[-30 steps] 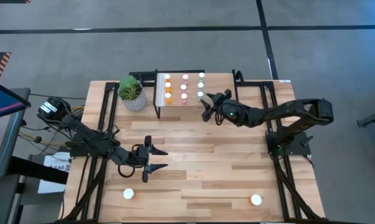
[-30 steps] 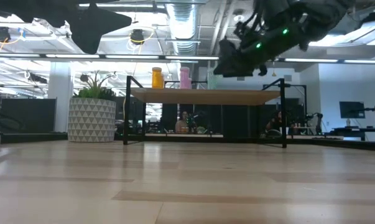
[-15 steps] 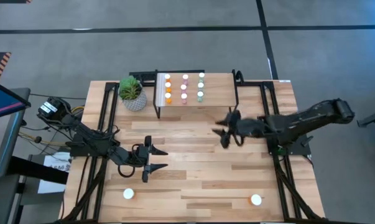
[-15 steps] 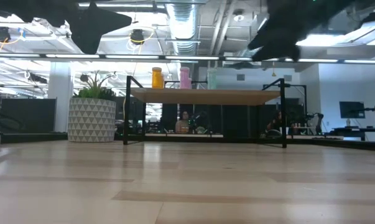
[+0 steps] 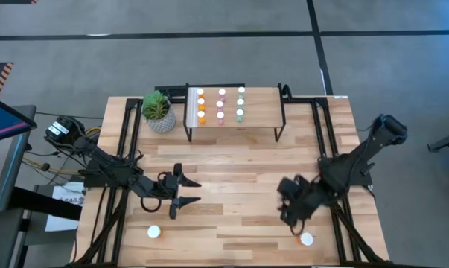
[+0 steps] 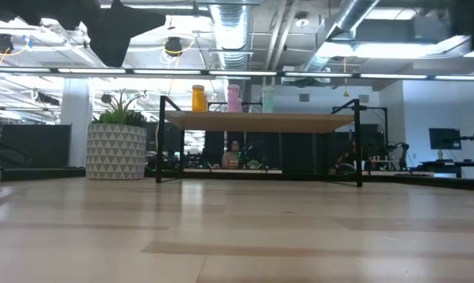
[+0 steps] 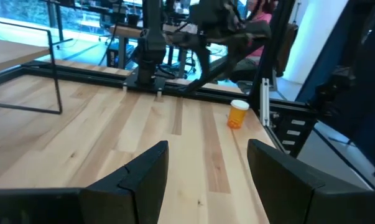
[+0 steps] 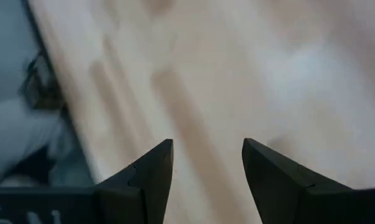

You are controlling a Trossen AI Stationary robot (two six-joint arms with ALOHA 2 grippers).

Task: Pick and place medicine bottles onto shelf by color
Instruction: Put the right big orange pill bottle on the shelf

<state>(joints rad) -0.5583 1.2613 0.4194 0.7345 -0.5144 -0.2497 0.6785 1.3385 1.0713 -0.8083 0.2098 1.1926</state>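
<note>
From my seat I see grey floor [image 5: 209,52] crossed by dark lines around the wooden table [image 5: 231,171]. Beyond its far edge: ceiling ducts [image 6: 229,23], strip lights [image 6: 87,71], desks with monitors [image 6: 445,140].

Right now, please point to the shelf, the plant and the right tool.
shelf [image 5: 260,113], high view, bare wood top.
plant [image 5: 155,105], high view, green leaves.
right tool [image 5: 290,216], high view, between its fingertips.
</note>
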